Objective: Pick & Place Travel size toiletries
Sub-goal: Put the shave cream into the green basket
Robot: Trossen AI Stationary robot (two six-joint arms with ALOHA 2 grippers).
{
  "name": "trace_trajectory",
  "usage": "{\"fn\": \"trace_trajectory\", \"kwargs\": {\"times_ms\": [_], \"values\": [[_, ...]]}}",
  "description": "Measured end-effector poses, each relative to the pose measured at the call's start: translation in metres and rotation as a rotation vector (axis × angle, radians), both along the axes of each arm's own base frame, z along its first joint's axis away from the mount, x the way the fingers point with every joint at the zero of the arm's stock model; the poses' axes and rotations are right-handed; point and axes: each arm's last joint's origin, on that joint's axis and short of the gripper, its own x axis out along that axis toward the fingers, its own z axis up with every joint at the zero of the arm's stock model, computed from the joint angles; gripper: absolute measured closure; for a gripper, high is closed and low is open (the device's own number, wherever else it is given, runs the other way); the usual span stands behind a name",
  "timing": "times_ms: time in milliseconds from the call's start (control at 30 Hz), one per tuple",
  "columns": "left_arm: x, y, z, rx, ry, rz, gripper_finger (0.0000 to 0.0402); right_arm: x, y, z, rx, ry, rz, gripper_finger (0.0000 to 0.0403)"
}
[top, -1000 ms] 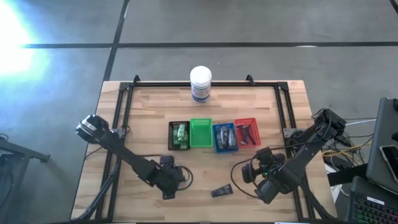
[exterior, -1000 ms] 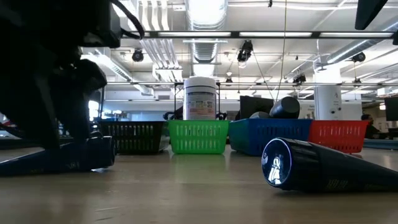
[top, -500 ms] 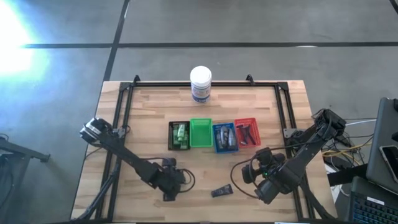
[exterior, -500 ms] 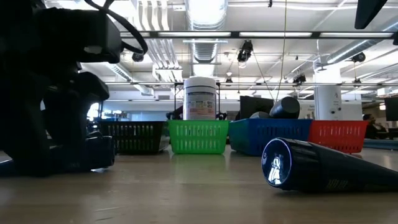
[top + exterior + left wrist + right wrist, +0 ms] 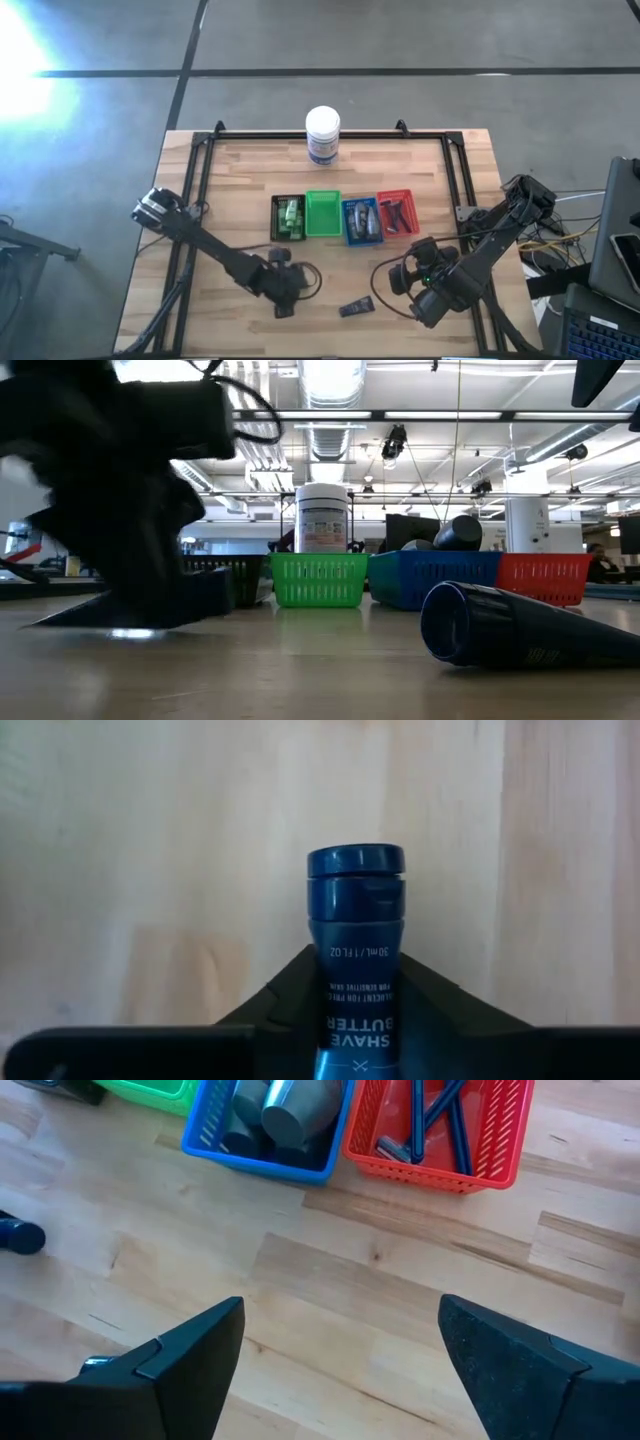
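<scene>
My left gripper is near the table's near edge, shut on a dark navy tube printed "SHAVE BUTTER". In the low view it is the dark blurred mass on the left. A second navy tube lies on its side on the wood to its right, large in the low view. My right gripper hovers open over bare wood near the blue tray. Green packets lie in the black tray, grey bottles in the blue tray, and thin sticks in the red tray. My left gripper pinches the navy tube between its two fingers, on the tube's body just behind the cap. The tube runs along the fingers, and its blue cap sticks out past them. Whether it rests on the table, I cannot tell.
Four small trays stand in a row mid-table: black, green, blue, red. A white jar stands at the far edge. A black frame rims the table. Bare wood lies between the trays and the near edge.
My left gripper has moved toward the table's right along the near edge, closer to the loose navy tube, and has closed on its own tube. My right arm and the loose tube have kept still.
</scene>
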Motion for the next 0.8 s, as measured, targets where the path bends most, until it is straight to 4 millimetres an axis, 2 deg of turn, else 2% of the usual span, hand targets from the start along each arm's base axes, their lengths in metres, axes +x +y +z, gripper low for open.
{"fn": "trace_trajectory", "kwargs": {"times_ms": [133,233,433,567,800], "values": [[0.016,0.013,0.028,-0.072,-0.094,0.138,0.0313,0.0,0.0,0.0,0.003,-0.006,-0.013,0.0063],[0.028,0.031,0.051,-0.137,-0.18,0.293,0.0316,0.0,0.0,0.0,0.006,-0.012,-0.028,0.0054],[0.04,0.075,0.087,-0.286,-0.416,0.795,0.0317,-0.001,-0.001,0.0,0.002,-0.009,-0.031,0.0051],[0.048,0.114,0.083,-0.318,-0.457,0.983,0.0317,-0.001,-0.001,0.0,0.001,-0.01,-0.033,0.0062],[0.063,0.173,0.066,-0.367,-0.433,1.125,0.0317,-0.001,-0.002,0.0,-0.017,-0.038,-0.059,0.0073]]}}
